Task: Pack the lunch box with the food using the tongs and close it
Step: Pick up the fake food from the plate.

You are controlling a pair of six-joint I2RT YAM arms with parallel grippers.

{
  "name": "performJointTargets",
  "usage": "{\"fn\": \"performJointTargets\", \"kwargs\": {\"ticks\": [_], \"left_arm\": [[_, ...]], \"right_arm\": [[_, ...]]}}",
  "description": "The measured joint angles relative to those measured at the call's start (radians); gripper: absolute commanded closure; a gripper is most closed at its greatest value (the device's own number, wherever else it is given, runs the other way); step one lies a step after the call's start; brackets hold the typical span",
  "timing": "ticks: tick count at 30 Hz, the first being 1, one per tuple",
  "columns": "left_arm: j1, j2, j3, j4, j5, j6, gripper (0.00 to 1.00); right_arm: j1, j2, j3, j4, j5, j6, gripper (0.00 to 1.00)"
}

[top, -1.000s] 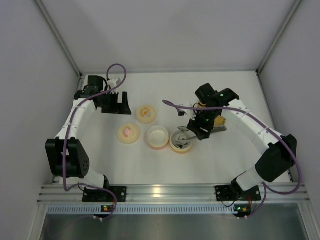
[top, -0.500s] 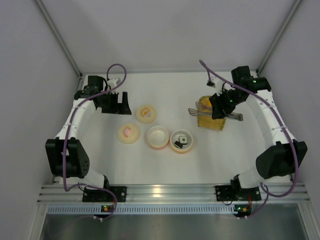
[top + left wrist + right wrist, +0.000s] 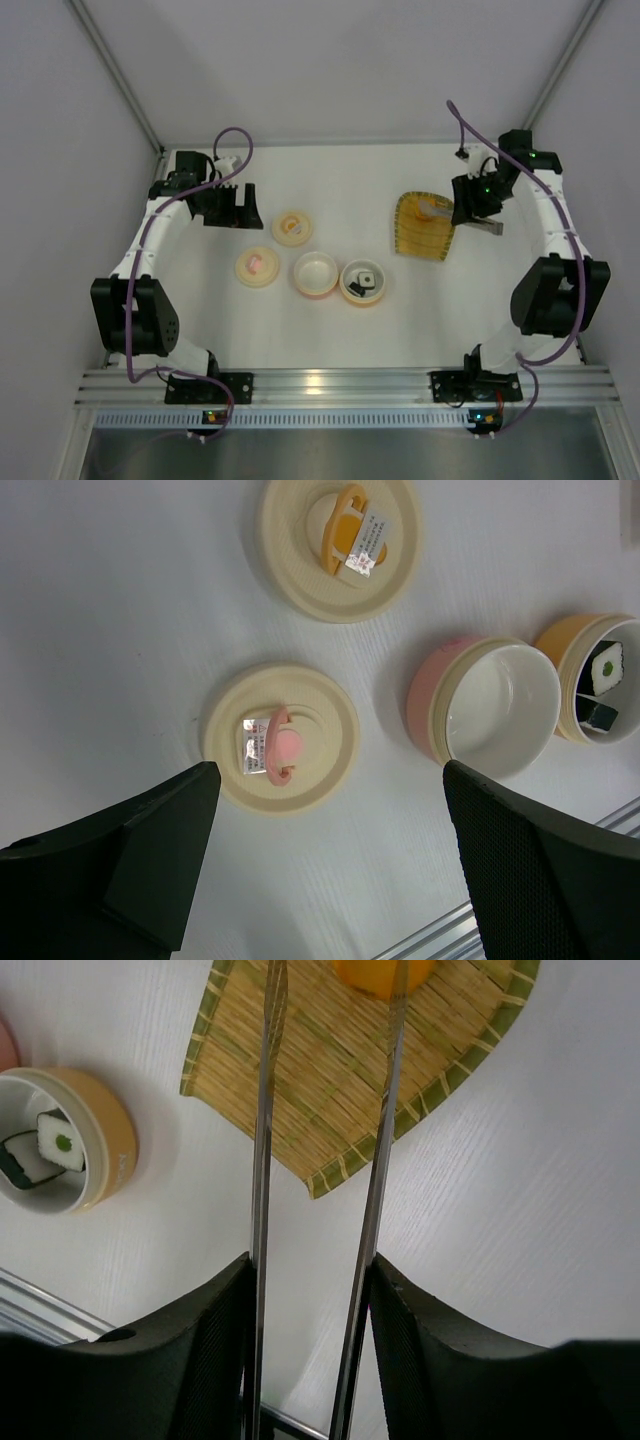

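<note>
Step in hand: picking up the ball [image 3: 385, 972], which lies on the tray [image 3: 330, 1090]. The right fingers [image 3: 200, 1350] clamp the tongs [image 3: 262, 1160], which are aimed at it. The left fingers [image 3: 150, 850] are spread and empty. The sushi [image 3: 60, 1140] is in the orange bowl [image 3: 112, 1125]. Next: centre the tongs on the ball, squeeze gently, lift.

Overhead and two close wrist views, sushi [image 3: 62, 1141] shared

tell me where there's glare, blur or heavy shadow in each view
Top external: even, soft light with faint shadows, and one bright glare patch on the metal rail. Left wrist: the cream lids are sharp, while the left hand is near-black and soft-edged. Right wrist: the tongs are streaked with highlights, the orange ball is cropped by the top edge, and the right hand is dark in the foreground.
</note>
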Motion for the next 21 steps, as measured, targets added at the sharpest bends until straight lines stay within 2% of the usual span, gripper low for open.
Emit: {"fn": "performJointTargets", "kwargs": {"ticks": [9, 21], "left_arm": [[0.0, 0.0, 0.0, 0.001, 0.0, 0.0, 0.02], [0.0, 0.0, 0.0, 0.001, 0.0, 0.0, 0.02]], "right_arm": [[-0.108, 0.039, 0.0, 0.061, -0.015, 0.09, 0.59], [-0.134, 0.143, 0.0, 0.092, -0.071, 0.159, 0.6]]}}
